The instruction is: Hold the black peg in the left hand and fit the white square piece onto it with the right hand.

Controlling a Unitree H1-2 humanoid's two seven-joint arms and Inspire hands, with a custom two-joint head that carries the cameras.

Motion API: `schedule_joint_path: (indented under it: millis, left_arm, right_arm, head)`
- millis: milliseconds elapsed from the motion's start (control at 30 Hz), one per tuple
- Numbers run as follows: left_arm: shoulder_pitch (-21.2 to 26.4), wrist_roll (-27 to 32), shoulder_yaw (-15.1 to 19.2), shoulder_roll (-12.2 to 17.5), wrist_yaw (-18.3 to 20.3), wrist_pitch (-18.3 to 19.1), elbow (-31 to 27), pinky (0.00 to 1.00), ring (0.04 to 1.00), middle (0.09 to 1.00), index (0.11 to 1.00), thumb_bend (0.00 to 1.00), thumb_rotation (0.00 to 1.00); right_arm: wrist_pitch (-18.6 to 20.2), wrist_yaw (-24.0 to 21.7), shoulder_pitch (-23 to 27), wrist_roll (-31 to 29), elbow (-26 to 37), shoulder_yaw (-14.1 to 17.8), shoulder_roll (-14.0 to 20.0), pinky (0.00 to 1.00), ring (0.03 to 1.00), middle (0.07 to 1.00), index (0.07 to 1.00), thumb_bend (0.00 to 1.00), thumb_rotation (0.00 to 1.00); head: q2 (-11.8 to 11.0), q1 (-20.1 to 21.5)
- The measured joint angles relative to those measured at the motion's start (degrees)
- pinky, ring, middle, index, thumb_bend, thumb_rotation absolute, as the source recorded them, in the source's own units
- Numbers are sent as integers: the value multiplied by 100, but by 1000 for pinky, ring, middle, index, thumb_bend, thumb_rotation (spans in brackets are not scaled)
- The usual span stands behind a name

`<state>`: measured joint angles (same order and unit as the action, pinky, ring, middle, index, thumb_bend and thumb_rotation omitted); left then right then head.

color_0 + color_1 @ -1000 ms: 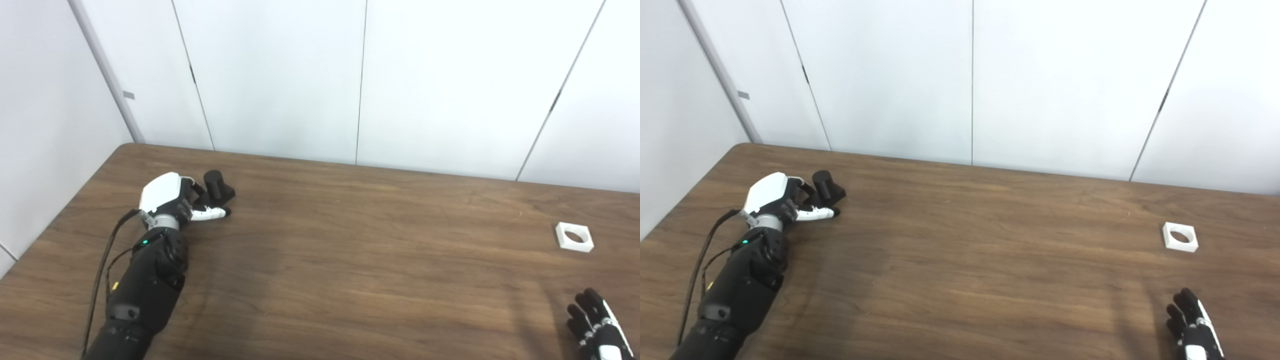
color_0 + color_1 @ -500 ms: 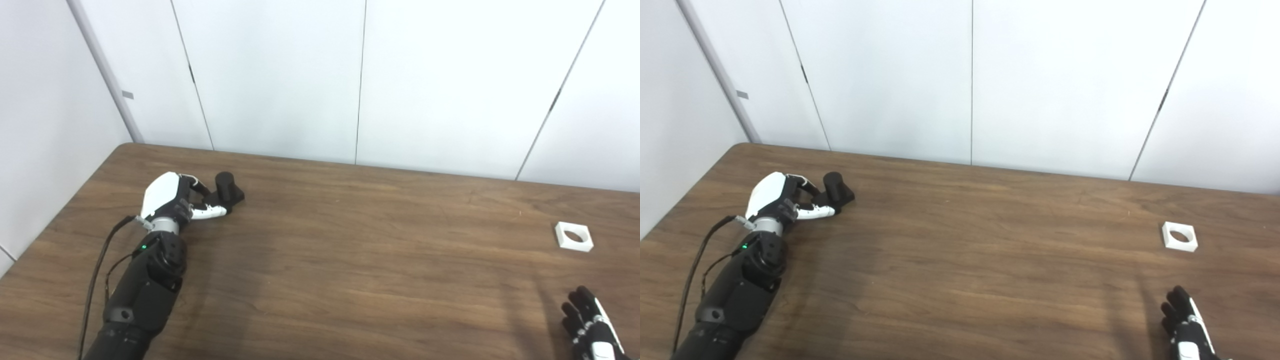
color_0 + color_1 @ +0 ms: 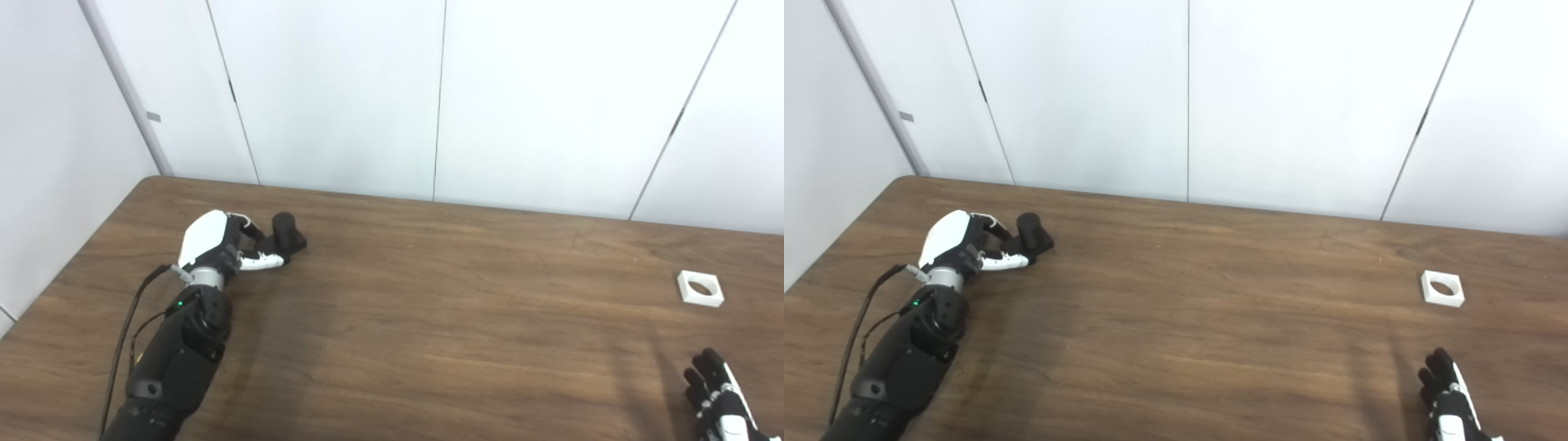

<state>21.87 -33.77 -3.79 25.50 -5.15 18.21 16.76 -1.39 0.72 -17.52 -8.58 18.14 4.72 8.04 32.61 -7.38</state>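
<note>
The peg (image 3: 286,231) is sitting at the far left of the table (image 3: 429,318), its round post pointing up from a blocky base, and the left hand (image 3: 223,245) is curling round it from the near-left side, fingers (image 3: 263,262) and thumb wrapping the base. Contact looks made, though whether the peg is off the wood or only pinched where it stands is hard to tell from here; I'm reading it as a grasp being secured, not a finished lift. Way over on the far right, the white piece (image 3: 700,288) is lying flat on the table with its round hole facing up, nothing touching it. The right hand (image 3: 716,401) is hovering near the bottom right corner, fingers spread and carrying nothing, well short of the piece. So the count is early: the left side's part is about half done, the peg being gripped but not presented. The right side's part is all to come, reaching for the piece, picking it up, bringing the two together across the width of the table and seating the hole over the post.
</note>
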Motion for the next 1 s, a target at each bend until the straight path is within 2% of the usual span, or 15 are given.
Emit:
schedule_joint_path:
  millis: [333,567,700,833,1000]
  left_arm:
    - [-283,-245,-335,151,118,-388,-549,1000,847,742,486,521,49]
    - [-436,-272,-461,148,310,-425,-881,1000,871,786,486,520,49]
    - [-637,-329,-654,58,440,-485,-1194,1000,884,790,486,521,50]
    - [-751,-444,-816,-42,579,-547,-1453,1000,893,791,485,521,50]
    - [-863,-504,-970,-148,745,-584,-1717,1000,890,786,485,521,49]
  right_arm:
    - [-23,1,5,33,-3,-30,0,1000,972,970,971,344,928]
    - [-117,14,13,45,-71,-32,-1,995,955,955,952,430,879]
    - [-187,25,24,45,-127,-32,-4,983,948,946,947,433,872]
    - [-348,32,34,94,-227,-44,-3,975,938,941,948,460,933]
    - [-361,43,47,110,-237,-48,-2,975,930,931,944,489,938]
  head:
    - [70,123]
    - [123,202]
    - [141,246]
    - [176,299]
    - [193,351]
